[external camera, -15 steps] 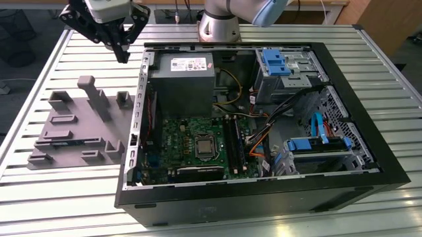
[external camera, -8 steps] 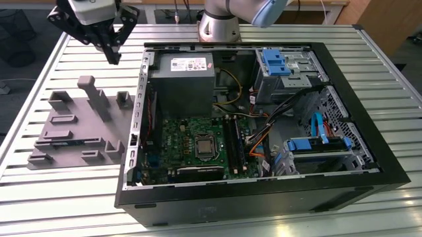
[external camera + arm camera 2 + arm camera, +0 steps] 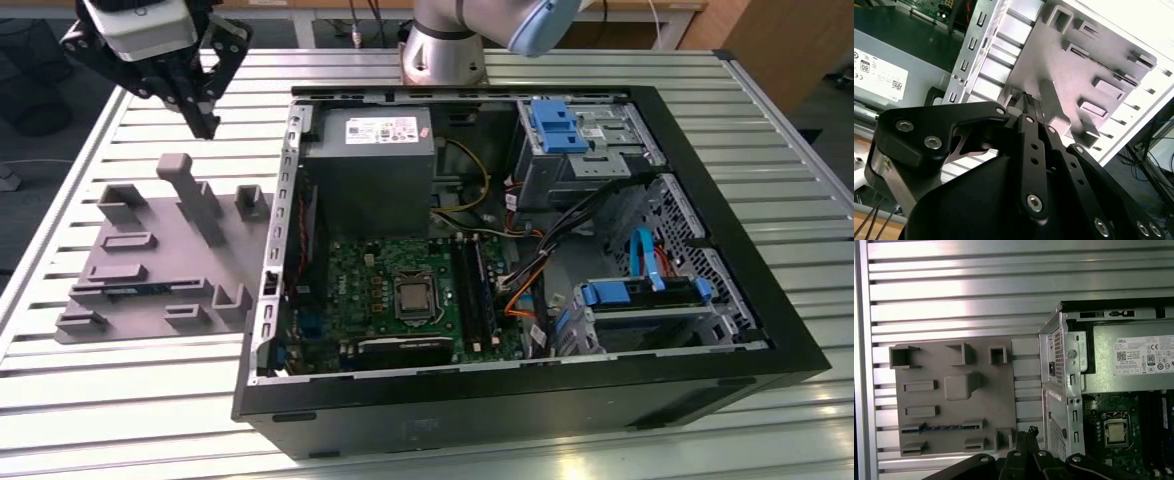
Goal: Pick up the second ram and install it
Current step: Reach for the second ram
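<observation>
**One ram in the holder, gripper closed on nothing**

One gripper (image 3: 207, 127) hangs at the exterior view's far left, over the back edge of the holder (image 3: 160, 225). Its two fingers are pressed tip to tip and hold nothing. The same closed tips show in both wrist views (image 3: 1029, 101) (image 3: 1027, 433).

One grey holder lies flat on the slatted table (image 3: 134, 400), carrying several raised blocks and one tall post. One ram (image 3: 136, 290) sits in it near the front edge, well apart from the gripper. It is a thin, dark strip with a blue-green tint, standing on its long edge in a narrow slot between two small blocks. Its chips cannot be made out. Its long axis runs roughly from the exterior view's left to right, along the holder's front edge. The first wrist view shows it edge-on as one slim line (image 3: 939, 428).

Right of the holder lies one open case (image 3: 534, 400), with one power supply (image 3: 367, 165), one motherboard (image 3: 360, 270) and two blue caddies (image 3: 554, 125).
</observation>
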`<action>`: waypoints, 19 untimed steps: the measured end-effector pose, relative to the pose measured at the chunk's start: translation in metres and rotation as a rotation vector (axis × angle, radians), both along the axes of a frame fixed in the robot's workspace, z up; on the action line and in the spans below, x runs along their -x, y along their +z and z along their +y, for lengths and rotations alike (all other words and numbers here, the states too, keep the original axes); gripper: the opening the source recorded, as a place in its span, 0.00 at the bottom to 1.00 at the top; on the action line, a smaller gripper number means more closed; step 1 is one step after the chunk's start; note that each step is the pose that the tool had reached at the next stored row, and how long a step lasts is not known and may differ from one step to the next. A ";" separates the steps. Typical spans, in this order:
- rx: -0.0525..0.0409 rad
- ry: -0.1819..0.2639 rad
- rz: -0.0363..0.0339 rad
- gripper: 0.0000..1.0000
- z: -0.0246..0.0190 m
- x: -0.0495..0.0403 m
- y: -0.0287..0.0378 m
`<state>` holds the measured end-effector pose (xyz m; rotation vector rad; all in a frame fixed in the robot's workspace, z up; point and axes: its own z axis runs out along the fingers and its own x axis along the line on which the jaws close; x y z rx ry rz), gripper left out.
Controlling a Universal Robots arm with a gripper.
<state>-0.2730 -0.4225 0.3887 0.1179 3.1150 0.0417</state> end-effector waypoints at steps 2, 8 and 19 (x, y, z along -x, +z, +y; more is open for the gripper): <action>-0.0001 0.000 0.0000 0.11 -0.0023 0.0049 -0.0004; 0.0000 0.000 0.0001 0.11 -0.0083 0.0205 -0.0015; 0.0000 0.000 0.0001 0.11 -0.0135 0.0519 -0.0030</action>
